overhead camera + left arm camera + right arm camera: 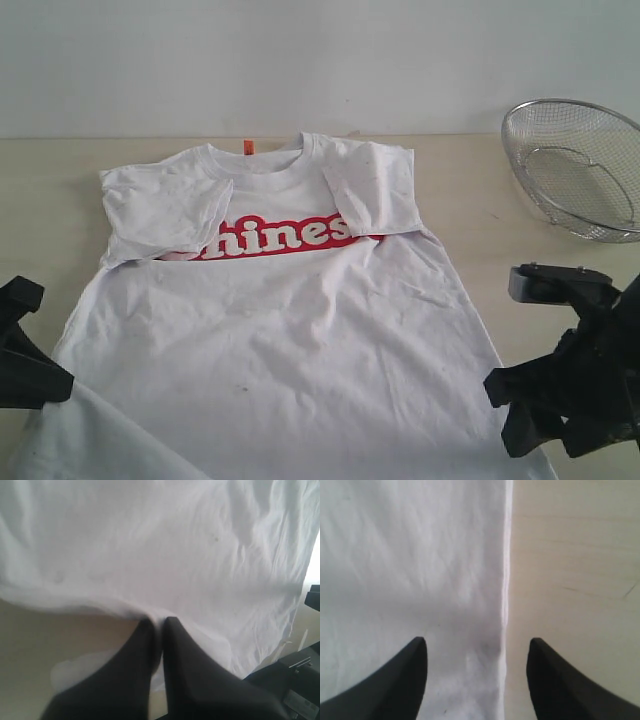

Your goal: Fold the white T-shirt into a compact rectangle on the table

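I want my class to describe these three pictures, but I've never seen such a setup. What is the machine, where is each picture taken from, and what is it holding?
It is a two-armed robot; each arm ends in a black claw. The wide picture comes from a camera off the arms: a white shirt lies on a table, sleeves folded in, with a wire basket at the right. The other two come from wrist cameras looking along the claws. The left claw is shut, pinching the shirt's edge. The right claw is open and holds nothing; it hangs over a shirt edge.
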`<state>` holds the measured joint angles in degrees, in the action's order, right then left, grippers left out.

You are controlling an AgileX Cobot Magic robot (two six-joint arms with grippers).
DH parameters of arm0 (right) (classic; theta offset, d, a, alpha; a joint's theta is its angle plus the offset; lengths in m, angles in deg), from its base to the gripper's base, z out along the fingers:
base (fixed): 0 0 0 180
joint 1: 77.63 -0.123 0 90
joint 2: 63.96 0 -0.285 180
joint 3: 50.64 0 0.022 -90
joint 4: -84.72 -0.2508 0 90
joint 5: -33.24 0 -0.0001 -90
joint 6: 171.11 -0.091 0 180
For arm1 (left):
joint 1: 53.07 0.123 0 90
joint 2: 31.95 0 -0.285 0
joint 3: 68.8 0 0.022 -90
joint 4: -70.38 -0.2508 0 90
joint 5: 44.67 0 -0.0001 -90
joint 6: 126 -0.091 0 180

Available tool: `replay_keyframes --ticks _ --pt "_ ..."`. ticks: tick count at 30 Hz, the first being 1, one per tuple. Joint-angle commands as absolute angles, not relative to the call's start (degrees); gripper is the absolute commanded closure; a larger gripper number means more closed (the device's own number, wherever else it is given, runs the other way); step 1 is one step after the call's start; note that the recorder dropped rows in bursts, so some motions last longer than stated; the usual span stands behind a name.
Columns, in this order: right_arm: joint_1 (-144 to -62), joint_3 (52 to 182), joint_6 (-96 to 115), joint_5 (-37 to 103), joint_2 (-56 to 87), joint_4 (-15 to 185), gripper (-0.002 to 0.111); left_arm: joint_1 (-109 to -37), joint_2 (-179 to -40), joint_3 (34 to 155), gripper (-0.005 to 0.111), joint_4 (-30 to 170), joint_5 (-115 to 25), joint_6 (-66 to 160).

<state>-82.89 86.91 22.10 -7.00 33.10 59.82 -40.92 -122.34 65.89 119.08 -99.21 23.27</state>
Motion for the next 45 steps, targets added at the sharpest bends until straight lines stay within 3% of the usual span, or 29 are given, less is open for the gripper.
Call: replay_keyframes --ticks 1,19,32,45 --pt "-82.8 86.5 23.0 -7.1 33.1 59.6 0.055 -41.1 -122.0 66.2 0.102 119.0 -99.7 22.9" --pt "-92.2 84.7 22.9 -3.1 36.8 56.8 0.055 -41.1 -122.0 66.2 0.102 119.0 -100.6 22.9" --pt "-93.6 84.8 23.0 -2.6 42.8 56.0 0.109 -41.1 -122.0 66.2 0.102 119.0 -101.4 22.7" --pt "-93.5 84.9 23.2 -3.3 33.5 54.2 0.108 -41.1 -119.8 66.2 0.102 122.3 -100.9 17.7"
